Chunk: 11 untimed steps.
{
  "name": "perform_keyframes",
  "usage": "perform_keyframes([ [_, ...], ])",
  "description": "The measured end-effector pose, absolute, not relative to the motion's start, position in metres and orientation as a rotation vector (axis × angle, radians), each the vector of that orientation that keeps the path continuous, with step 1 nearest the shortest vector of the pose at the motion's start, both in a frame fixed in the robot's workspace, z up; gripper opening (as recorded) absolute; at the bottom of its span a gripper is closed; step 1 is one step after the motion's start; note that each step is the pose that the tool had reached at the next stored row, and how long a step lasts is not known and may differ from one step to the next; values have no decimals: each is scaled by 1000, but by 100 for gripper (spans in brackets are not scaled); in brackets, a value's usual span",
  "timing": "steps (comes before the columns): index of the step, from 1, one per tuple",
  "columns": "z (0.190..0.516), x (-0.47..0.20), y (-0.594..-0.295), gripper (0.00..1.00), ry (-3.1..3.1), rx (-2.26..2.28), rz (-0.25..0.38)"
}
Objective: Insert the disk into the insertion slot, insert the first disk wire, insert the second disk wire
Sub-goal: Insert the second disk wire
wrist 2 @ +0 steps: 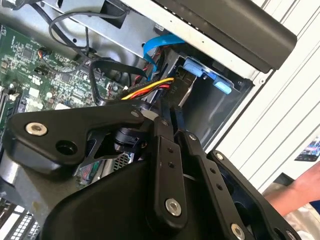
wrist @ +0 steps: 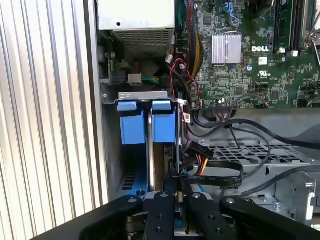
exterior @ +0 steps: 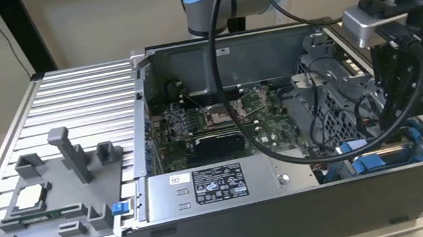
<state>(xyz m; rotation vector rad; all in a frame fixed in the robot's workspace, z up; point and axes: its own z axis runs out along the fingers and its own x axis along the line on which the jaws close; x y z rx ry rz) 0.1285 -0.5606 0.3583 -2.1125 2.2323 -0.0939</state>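
Observation:
My gripper reaches down into the open computer case at the exterior view's right. Its fingers stand close together on the end of a flat black disk wire. They sit at the near end of the insertion slot, a grey bay with blue tabs. The disk stands edge-on in that bay, showing its blue frame, which is also seen in the exterior view. A plug with yellow and red wires hangs loose beside the fingers. The second wrist view shows the gripper below the blue tabs.
A perforated grey cage borders the bay, with the green motherboard beyond it. The power-supply box lies along the case's front. A grey fixture sits on the ribbed table at the exterior view's left. A person's hand is nearby.

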Motion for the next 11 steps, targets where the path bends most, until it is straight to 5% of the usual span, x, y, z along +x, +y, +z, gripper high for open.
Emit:
perform_keyframes([
  [11, 346, 127, -561, 0, 2229, -2110, -100],
])
